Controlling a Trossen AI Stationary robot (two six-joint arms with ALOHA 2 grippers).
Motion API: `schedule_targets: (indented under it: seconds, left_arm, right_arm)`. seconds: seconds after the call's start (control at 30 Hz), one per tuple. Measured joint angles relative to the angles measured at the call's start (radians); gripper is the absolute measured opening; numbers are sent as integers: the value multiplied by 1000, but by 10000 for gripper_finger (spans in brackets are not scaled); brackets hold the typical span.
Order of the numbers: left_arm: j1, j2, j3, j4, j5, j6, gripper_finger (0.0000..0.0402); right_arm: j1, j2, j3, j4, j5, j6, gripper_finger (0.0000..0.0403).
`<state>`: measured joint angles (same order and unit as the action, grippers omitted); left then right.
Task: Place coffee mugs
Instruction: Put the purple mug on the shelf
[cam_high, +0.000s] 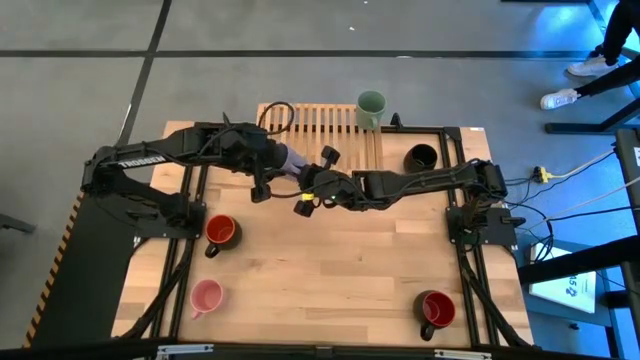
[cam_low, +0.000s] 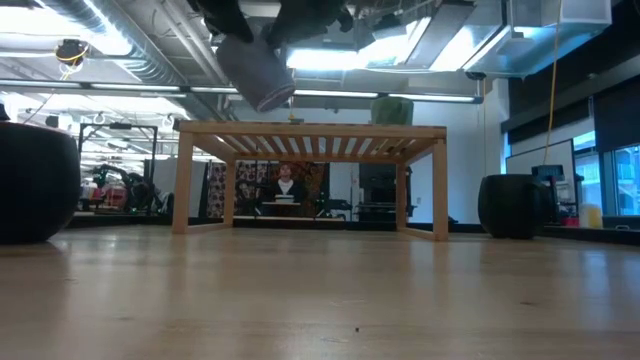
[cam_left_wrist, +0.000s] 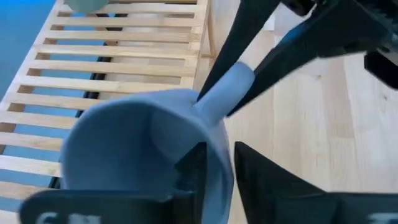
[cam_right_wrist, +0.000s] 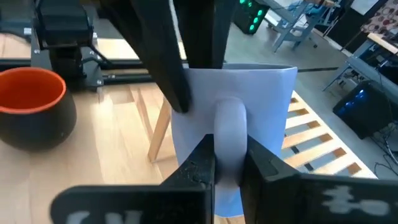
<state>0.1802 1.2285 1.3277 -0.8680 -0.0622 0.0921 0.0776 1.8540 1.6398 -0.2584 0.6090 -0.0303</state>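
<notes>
Lavender-grey mug (cam_high: 291, 160) is up in the air between my two grippers, hanging above the table (cam_high: 330, 270) just off the near edge of the slatted wooden rack (cam_high: 320, 125). My right gripper (cam_right_wrist: 227, 163) has its fingers pinched on the mug's handle (cam_right_wrist: 230, 134), which stands straight up between them. My left gripper (cam_left_wrist: 214, 165) is at the rim: one finger sits inside the cup, the other outside the wall, and there is a slim gap showing there, so I'd call those jaws narrow and loosened around the wall. From table height the mug (cam_low: 255, 70) tilts, hanging high over the rack's front corner.

Farther out from my right gripper, the green mug (cam_high: 371, 108) stands on the rack's far end, and the all-black mug (cam_high: 421, 158) sits on the table beside the rack. Out beyond my left gripper, toward the front edge, a dark mug with an orange-red inside (cam_high: 220, 232) and the pink mug (cam_high: 206, 296) stand. The dark mug with a red inside (cam_high: 436, 310) is at the front on my right arm's side.
</notes>
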Motion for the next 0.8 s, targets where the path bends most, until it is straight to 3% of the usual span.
schedule_targets:
  seconds: [0.2,0.5,0.67,0.8]
  left_arm:
    - [0,-78,2,12,-86,3,106]
    - [0,-277,0,-34,-242,-8,108]
    - [0,-347,1,-25,-267,-31,109]
    - [1,-375,0,-20,-280,-38,109]
  right_arm:
    - [2,-99,1,-55,68,27,21]
    - [-1,-225,-170,-69,351,142,21]
    - [-6,-236,-301,116,473,226,22]
    - [-28,-226,-359,267,495,250,24]
